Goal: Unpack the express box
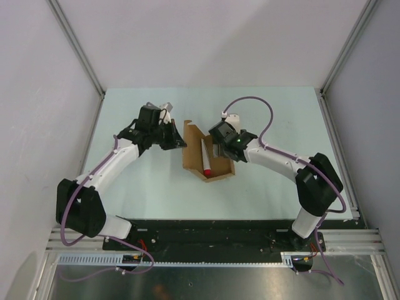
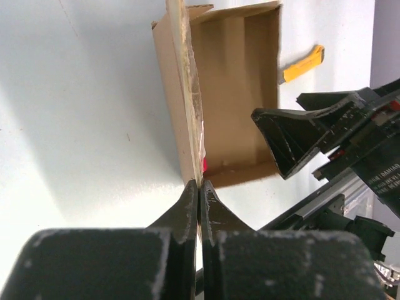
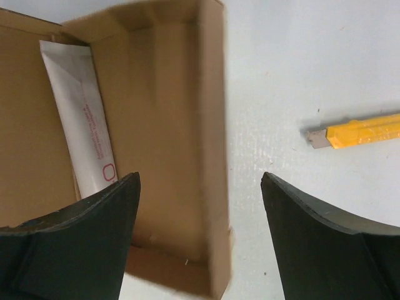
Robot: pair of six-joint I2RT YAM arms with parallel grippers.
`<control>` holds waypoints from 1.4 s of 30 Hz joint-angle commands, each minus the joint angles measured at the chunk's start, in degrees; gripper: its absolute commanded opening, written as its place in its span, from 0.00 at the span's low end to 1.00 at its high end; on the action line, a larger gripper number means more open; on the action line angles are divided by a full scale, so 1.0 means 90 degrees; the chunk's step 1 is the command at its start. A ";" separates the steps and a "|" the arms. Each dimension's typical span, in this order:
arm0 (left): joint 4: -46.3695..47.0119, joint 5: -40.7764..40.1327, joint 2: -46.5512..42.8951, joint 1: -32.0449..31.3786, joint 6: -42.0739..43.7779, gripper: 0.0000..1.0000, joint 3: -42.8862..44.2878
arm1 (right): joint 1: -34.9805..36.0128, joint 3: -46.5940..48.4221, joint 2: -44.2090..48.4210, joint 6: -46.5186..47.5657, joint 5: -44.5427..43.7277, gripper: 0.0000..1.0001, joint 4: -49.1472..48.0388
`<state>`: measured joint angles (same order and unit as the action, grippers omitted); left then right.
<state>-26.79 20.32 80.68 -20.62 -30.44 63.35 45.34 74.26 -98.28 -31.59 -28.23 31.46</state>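
Left claw (image 2: 199,186) pinched shut on the raised lid flap (image 2: 177,94) of the express box (image 1: 219,169), which lies open mid-way across the bench (image 1: 156,194); right claw (image 3: 200,181) spread wide astride its side wall. Bench pale green, enclosure walls (image 1: 206,44) plain grey.

the lower end of the white tube (image 3: 81,119) is hiding behind a finger (image 3: 75,244) of the right gripper (image 3: 200,206), the yellow knife (image 3: 359,130) is running off that view's right edge, and in the left wrist view the lid (image 2: 178,100) of the express box (image 2: 240,94) is covering all but a red sliver (image 2: 204,165) of the tube.
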 commanded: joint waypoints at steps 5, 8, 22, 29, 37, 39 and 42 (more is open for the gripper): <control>-0.0188 0.0730 -0.0332 0.0065 -0.0104 0.00 0.0763 | -0.0360 -0.0341 0.0110 -0.0171 0.0265 0.82 -0.0555; -0.0246 0.0741 -0.0313 0.0065 -0.0153 0.00 0.0841 | -0.0477 -0.0341 -0.0027 -0.0171 0.0528 0.81 -0.0731; -0.0315 0.0341 -0.0185 0.0065 -0.0124 0.00 0.0520 | 0.0020 -0.0331 0.0266 0.0132 0.1486 0.78 -0.1640; -0.0324 0.0145 -0.0244 0.0104 -0.0124 0.00 0.0061 | 0.0323 -0.0078 -0.0398 0.0278 0.1545 0.78 -0.1768; -0.0324 0.0008 -0.0381 0.0123 -0.0163 0.00 -0.0057 | 0.0606 0.0372 -0.1120 0.0551 0.1291 0.76 -0.1640; -0.0325 0.0018 -0.0400 0.0133 -0.0154 0.00 -0.0096 | 0.0694 0.0479 -0.1238 0.0688 0.1174 0.73 -0.1641; -0.0325 0.0037 -0.0410 0.0172 -0.0105 0.00 -0.0135 | 0.0772 0.0587 -0.1443 0.0776 0.0969 0.69 -0.1572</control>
<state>-27.83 21.10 78.61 -19.40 -31.97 63.53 51.22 76.29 -109.36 -26.83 -16.01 17.67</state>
